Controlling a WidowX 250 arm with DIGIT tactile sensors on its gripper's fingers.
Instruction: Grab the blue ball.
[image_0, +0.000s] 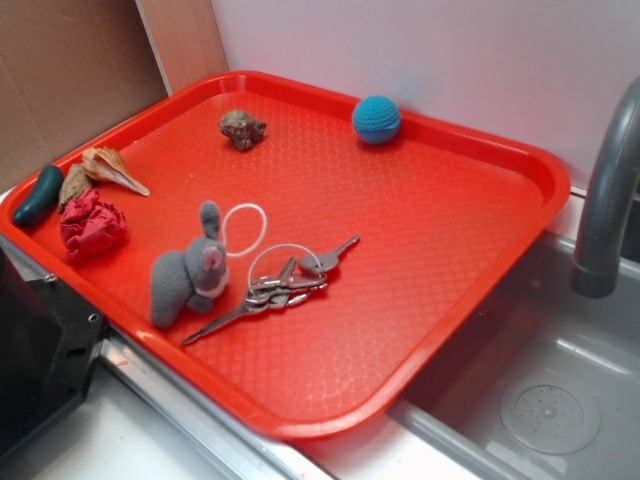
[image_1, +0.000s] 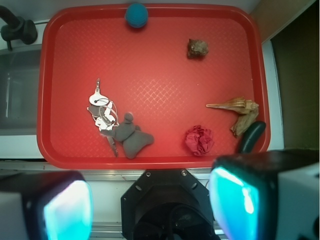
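The blue ball (image_0: 376, 119) is a small teal knitted ball resting at the far rim of the red tray (image_0: 420, 250). In the wrist view the blue ball (image_1: 136, 14) lies at the top edge of the tray (image_1: 165, 75). My gripper (image_1: 150, 205) hovers high above the near side, well back from the ball. Its two fingers (image_1: 235, 200) stand wide apart with nothing between them. The gripper does not show in the exterior view.
On the tray lie a brown rock (image_1: 198, 48), a dried husk (image_1: 239, 110), a red paper wad (image_1: 199, 139), a dark green pepper (image_1: 251, 137), a grey plush rabbit (image_1: 131, 137) and keys (image_1: 101, 107). A faucet (image_0: 610, 200) and sink (image_0: 540, 400) adjoin the tray.
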